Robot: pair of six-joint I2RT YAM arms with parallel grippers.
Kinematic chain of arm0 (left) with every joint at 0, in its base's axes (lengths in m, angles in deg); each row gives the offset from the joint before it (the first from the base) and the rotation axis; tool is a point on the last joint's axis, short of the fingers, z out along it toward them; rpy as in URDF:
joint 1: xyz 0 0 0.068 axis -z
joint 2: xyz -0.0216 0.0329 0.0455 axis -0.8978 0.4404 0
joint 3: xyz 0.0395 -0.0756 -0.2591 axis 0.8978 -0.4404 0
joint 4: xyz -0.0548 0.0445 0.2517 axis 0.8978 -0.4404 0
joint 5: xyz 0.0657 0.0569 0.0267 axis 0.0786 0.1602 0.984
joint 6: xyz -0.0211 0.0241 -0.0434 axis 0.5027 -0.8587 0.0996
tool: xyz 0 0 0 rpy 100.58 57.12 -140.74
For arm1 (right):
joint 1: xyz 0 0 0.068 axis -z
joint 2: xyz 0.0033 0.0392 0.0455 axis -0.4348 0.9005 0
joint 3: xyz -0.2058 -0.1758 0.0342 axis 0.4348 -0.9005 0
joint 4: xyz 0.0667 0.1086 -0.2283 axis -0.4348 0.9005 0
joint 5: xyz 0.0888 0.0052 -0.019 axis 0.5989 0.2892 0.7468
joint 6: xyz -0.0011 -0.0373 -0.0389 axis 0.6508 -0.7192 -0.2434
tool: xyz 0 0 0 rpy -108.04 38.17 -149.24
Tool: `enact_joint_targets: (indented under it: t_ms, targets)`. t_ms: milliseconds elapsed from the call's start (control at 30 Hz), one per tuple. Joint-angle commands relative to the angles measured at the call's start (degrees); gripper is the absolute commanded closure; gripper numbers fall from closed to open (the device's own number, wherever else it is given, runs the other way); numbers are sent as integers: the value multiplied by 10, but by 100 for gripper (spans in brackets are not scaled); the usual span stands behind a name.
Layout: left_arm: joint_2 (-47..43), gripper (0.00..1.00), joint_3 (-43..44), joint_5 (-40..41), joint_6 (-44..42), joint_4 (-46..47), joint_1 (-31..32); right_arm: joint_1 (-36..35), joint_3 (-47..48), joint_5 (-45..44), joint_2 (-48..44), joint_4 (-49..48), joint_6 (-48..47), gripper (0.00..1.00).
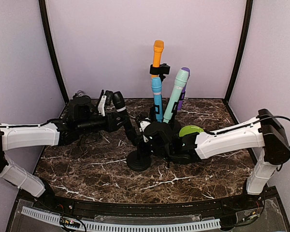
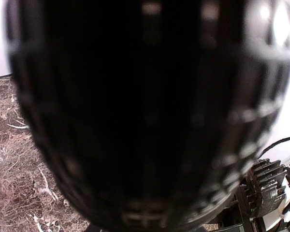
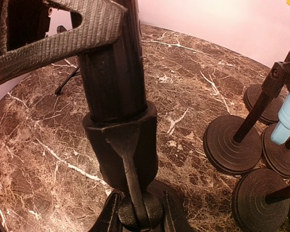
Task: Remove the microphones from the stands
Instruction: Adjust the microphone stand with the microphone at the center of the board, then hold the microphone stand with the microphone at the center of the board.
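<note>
A black microphone leans up and to the left out of the clip of a black stand with a round base. My left gripper is shut on the microphone's body just below the head. One of its textured fingers shows against the body in the right wrist view. The mesh head fills the left wrist view and hides the fingers there. My right gripper is shut on the stand's pivot joint under the clip, and it also shows in the top view.
Behind stand several other stands with an orange microphone, a blue one, a teal one and a purple one. Their round bases lie right of my right gripper. A green disc and a small tripod are nearby.
</note>
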Motion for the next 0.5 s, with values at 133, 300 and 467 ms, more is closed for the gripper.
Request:
enact_joint_targets:
  t_ms: [133,300,467]
  targets:
    - [-18,100,30,-114,-70,-8,6,-9,3,70,-7,-33,-64,100]
    - [-16,100,49,-165,-108,-25,7,-10,-5,85,-15,-28,-91,100]
    - [-25,100,41,-167,-116,-11,7,-10,2,52,-15,-24,-67,100]
